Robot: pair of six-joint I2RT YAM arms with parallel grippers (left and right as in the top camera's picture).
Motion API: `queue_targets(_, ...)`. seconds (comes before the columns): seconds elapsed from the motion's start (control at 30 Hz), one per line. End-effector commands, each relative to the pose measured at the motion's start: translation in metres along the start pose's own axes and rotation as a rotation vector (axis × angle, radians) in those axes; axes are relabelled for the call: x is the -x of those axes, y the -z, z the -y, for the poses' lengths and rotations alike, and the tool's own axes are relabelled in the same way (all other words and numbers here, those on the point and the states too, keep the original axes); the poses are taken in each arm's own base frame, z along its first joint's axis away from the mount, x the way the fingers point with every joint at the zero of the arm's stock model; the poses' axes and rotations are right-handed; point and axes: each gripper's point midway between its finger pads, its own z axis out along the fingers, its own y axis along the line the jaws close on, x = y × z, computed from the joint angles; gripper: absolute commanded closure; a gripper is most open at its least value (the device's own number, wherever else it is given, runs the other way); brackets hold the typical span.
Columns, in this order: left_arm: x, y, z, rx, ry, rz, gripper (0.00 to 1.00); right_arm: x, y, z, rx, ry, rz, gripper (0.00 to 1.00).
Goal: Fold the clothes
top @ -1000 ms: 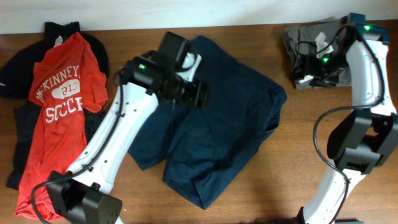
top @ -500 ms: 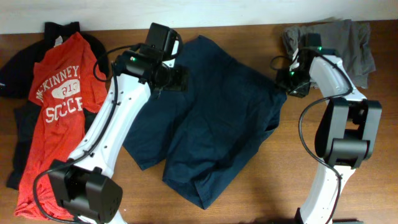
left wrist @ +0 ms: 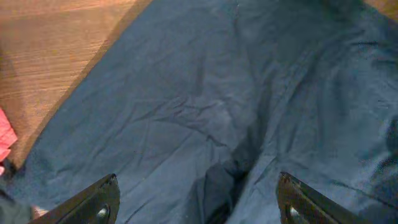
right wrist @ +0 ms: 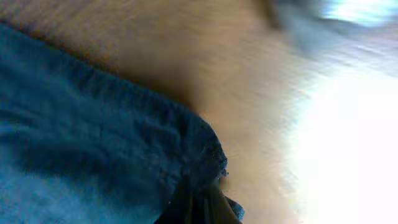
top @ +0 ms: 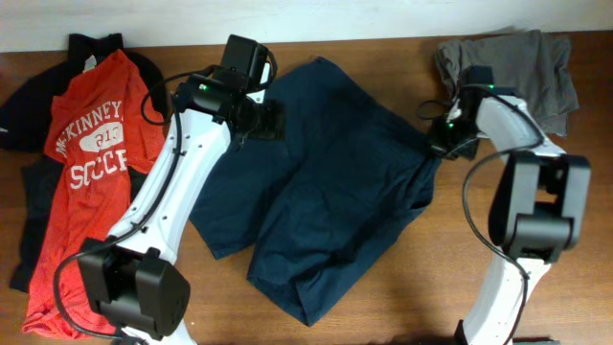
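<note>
While your left gripper [left wrist: 199, 205] hangs spread-fingered above one dark navy cloth garment [top: 335, 192], your right gripper [right wrist: 196, 202] clamps its right edge; one red T-shirt [top: 91, 201] reads "KINNEY", "SOCC".

Centre: navy garment [top: 335, 182], plain dark blue, no print; left: red T-shirt [top: 91, 163] w/ white lettering & a white oval badge, over black pieces [top: 29, 105]; top right: grey garment [top: 536, 57], plain mid-grey. Counter [top: 402, 307]: brown wood grain, w/ a white band [top: 383, 14] along the far edge. Left arm [top: 182, 182] & right arm [top: 517, 115]: white shells w/ black joints & green indicator lights; left claw [left wrist: 199, 208] has black fingers [left wrist: 99, 200].
</note>
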Motion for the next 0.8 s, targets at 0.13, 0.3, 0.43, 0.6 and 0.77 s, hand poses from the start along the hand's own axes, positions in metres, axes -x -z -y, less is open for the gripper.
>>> queue_targets(0.13, -0.007, -0.027, -0.002, 0.013, 0.007, -0.064, 0.2, 0.0, 0.121, 0.082, -0.035, -0.252, 0.159, 0.96)
queue_targets(0.3, -0.014, -0.043, -0.002, 0.021, 0.005, -0.105, 0.2, -0.017, 0.129, 0.09, -0.044, -0.22, 0.109, 0.45)
queue_targets(0.43, -0.02, -0.058, -0.003, 0.028, 0.004, -0.141, 0.2, -0.022, 0.127, 0.082, -0.047, -0.165, 0.086, 0.03)
queue_targets(0.6, -0.031, -0.089, -0.025, 0.057, 0.043, -0.211, 0.2, -0.025, 0.124, 0.058, 0.006, -0.045, 0.069, 0.03)
queue_targets(0.77, -0.033, -0.109, -0.069, 0.066, 0.096, -0.24, 0.19, -0.03, 0.12, 0.036, 0.01, 0.039, 0.058, 0.04)
